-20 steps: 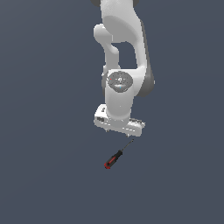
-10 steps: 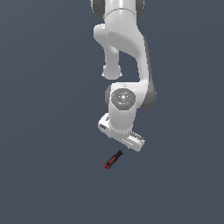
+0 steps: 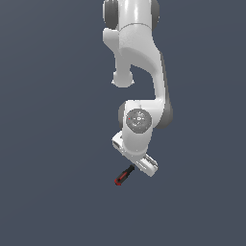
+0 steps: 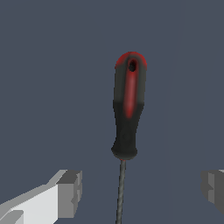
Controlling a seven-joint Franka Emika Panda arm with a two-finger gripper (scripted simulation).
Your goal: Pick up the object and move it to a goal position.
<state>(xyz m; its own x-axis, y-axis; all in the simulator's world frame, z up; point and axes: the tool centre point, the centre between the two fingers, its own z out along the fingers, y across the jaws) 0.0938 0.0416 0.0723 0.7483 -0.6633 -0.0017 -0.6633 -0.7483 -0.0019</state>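
Your hand (image 4: 142, 192) is spread wide, and the wrist view shows it: a finger (image 4: 70, 192) on each side of the screwdriver's thin shaft, neither touching. The screwdriver (image 3: 124, 175) lies flat on the plain dark surface (image 3: 48, 192), handle pointing away from the hand. Since a second ago the arm has dropped closer over it

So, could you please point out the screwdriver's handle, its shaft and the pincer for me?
screwdriver handle (image 4: 127, 105): wrist view, middle of the red-and-black grip.
screwdriver shaft (image 4: 120, 192): wrist view, thin dark metal rod.
pincer (image 4: 142, 192): wrist view, midway between the two open fingertips.
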